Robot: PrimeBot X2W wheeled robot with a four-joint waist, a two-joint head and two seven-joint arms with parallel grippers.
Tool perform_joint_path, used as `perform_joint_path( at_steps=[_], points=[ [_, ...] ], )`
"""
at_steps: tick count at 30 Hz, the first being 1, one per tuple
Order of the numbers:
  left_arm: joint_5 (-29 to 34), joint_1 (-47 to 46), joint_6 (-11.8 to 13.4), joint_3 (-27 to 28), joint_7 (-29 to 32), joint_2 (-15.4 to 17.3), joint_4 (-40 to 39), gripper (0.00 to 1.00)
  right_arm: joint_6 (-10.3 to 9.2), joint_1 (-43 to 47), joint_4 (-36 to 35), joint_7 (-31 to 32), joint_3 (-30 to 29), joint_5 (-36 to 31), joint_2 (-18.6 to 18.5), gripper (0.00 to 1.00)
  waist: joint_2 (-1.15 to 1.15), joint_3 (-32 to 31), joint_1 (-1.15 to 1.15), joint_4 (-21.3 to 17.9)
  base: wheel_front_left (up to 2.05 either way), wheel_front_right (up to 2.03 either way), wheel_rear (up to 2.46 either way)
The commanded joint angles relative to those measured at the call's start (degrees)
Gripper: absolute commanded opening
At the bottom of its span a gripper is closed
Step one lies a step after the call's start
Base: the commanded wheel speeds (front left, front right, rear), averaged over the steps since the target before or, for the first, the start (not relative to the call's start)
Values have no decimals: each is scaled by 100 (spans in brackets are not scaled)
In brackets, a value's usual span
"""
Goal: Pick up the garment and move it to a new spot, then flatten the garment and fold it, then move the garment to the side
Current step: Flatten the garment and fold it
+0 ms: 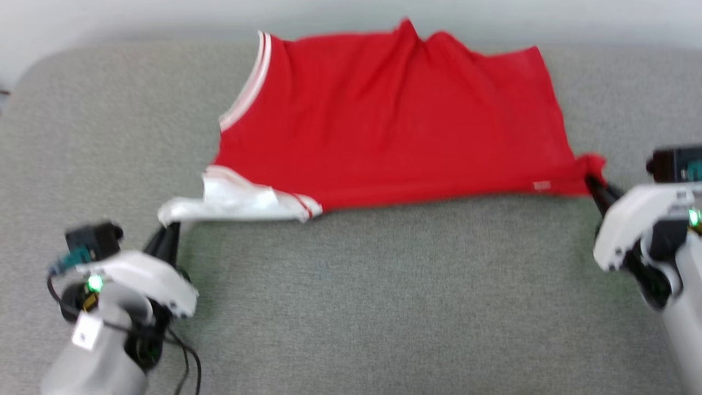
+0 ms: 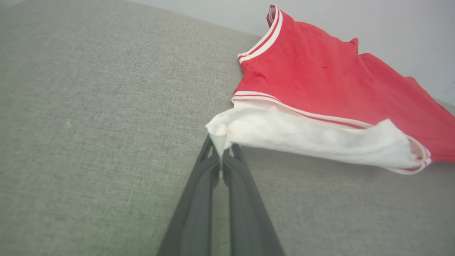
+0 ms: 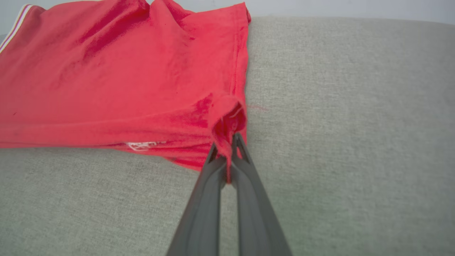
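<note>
A: Garment position?

B: The garment (image 1: 384, 115) is spread across the far half of the grey desk (image 1: 384, 285), with its near edge stretched between both arms.

A: Grips?

B: The white sleeve (image 1: 230, 200) tip is pinched by the clenched left gripper (image 1: 169, 230). The red hem corner is clamped in the right gripper (image 1: 595, 186).

A: Handling?

B: The fabric is judged light, limp and easily bunched. Corners and seams are preferred as hold points. Even tension is advised, since such thin pinches could be slipped.
</note>
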Motion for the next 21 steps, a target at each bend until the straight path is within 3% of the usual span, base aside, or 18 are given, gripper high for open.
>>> perform_joint_path(
  at_steps=[1,4,8,15,21],
  points=[
    [-44,315,168,75,-35,73,-101,0,-30,386,-134,21,-154,43,-195,0,0,-465,1,123,0,0,0],
    [-135,978,431,103,-35,73,-576,0,-31,1198,-641,54,-497,136,-248,0,0,-736,1,232,0,0,0],
    [-260,1832,848,182,91,176,-1304,0,-32,2284,-1410,254,-975,51,-51,0,0,-1015,1,284,0,0,0],
    [-516,3286,1692,345,506,476,-2779,0,-36,4036,-2940,918,-1774,-306,636,0,0,-1384,1,293,0,0,0],
    [-699,4253,2316,496,821,708,-3913,0,-35,4996,-3862,1432,-2128,-519,1169,0,0,-1534,1,326,0,0,0]
  ],
)
